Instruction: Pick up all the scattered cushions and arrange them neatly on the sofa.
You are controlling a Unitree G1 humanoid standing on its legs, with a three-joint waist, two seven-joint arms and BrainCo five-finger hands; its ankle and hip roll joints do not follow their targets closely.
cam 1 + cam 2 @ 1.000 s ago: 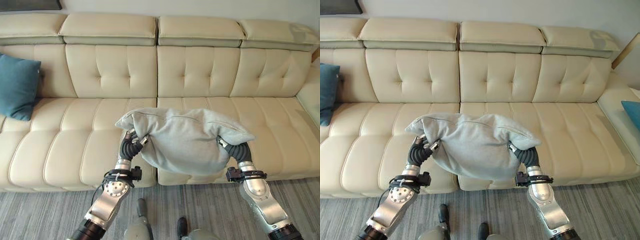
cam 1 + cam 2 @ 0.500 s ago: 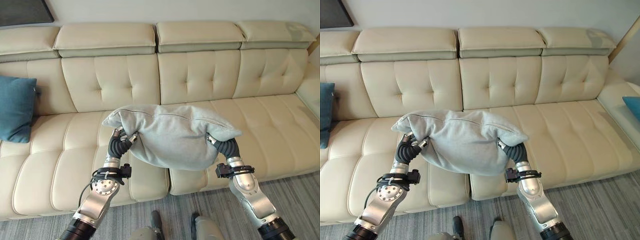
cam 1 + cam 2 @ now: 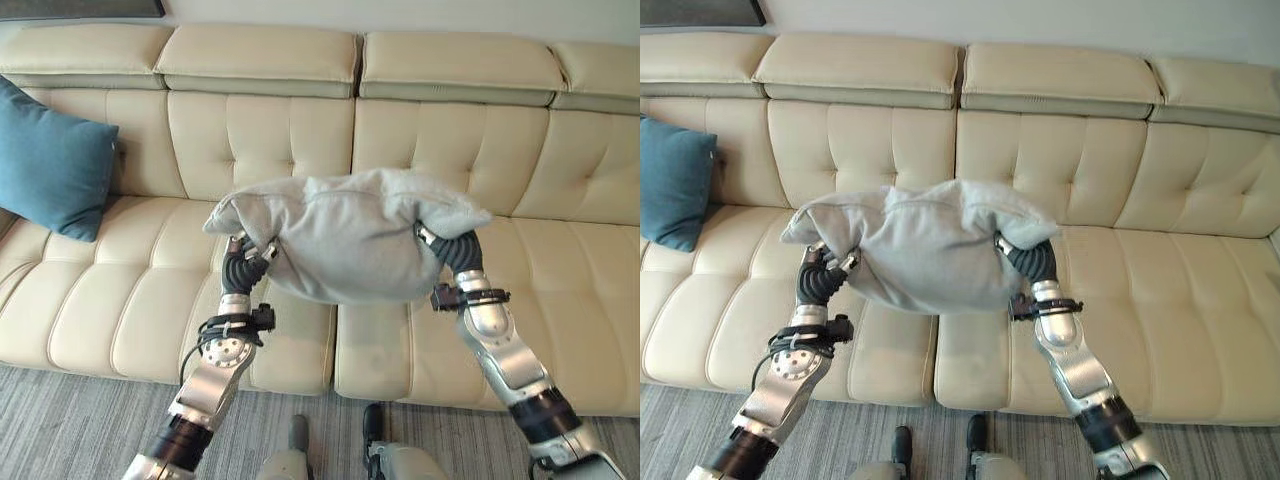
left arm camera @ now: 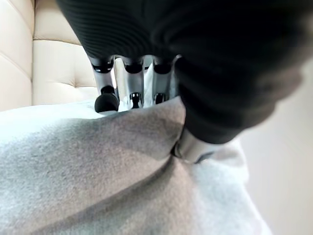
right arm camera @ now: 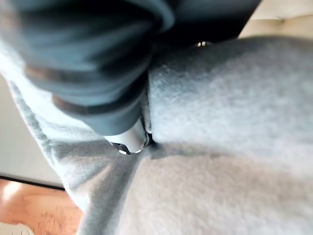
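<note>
Left eye view: a soft light-grey fabric cushion [image 3: 345, 240] hangs above the seat of the cream tufted leather sofa [image 3: 120, 310], carried between both arms; a teal square cushion [image 3: 50, 160] leans against the backrest at the sofa's left end.

Left wrist view: the left hand [image 4: 128, 85] pinches the grey fabric, thumb beneath.

Right wrist view: the right hand [image 5: 128, 139] is buried in fabric; its grip cannot be told.

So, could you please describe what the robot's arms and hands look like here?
Both arms are silver-grey metal with black bands at the joints. Each wrist wears a dark ribbed cover. The left hand has silver fingers with dark tips; the right hand shows its dark cover and a silver thumb.
</note>
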